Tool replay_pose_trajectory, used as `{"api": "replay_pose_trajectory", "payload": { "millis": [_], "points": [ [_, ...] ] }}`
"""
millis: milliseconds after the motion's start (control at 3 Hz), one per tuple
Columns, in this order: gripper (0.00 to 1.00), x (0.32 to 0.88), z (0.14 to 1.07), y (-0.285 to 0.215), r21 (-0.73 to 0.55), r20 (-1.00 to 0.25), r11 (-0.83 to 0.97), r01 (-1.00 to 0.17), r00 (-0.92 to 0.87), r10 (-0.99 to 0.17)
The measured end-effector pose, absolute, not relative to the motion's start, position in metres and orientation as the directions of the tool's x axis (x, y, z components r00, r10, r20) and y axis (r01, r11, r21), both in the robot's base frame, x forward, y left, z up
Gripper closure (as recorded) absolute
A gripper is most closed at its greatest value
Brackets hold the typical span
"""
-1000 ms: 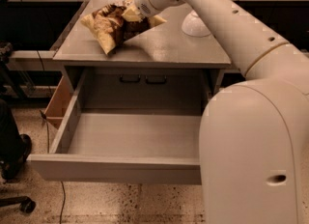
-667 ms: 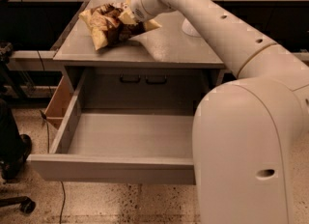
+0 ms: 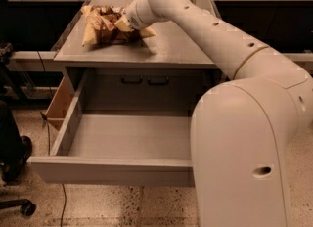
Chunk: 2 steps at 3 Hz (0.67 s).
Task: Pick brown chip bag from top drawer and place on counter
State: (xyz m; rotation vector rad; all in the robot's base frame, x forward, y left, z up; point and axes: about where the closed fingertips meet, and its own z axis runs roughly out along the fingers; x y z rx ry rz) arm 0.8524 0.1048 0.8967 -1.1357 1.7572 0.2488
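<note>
Brown chip bag [image 3: 100, 25] lies on counter [image 3: 171, 47], back left part, crinkled.

- Robot body [image 3: 244, 162]: big, white, fills lower right, hides right end of drawer.
- Top drawer [image 3: 112, 170]: open wide below counter, grey bottom showing.
- Arm [image 3: 220, 40]: goes up and left from body, long slant over counter, bends at far end, wrist points down and left at bag.
- Gripper [image 3: 123, 24]: at bag's right side, touching it, mostly hidden behind wrist. Cannot tell if open or closed, or if it grips bag.
</note>
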Motion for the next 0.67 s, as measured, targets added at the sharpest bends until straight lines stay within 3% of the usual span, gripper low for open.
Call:
{"api": "replay_pose_trajectory", "payload": {
  "millis": [333,667],
  "points": [
    [0.07,0.847,0.899,0.110,-0.304,-0.820,0.530,-0.792,-0.066,-0.569],
    [0.00,0.829,0.916,0.106,-0.303,-0.837,0.497,-0.813,-0.021,-0.546]
  ]
}}
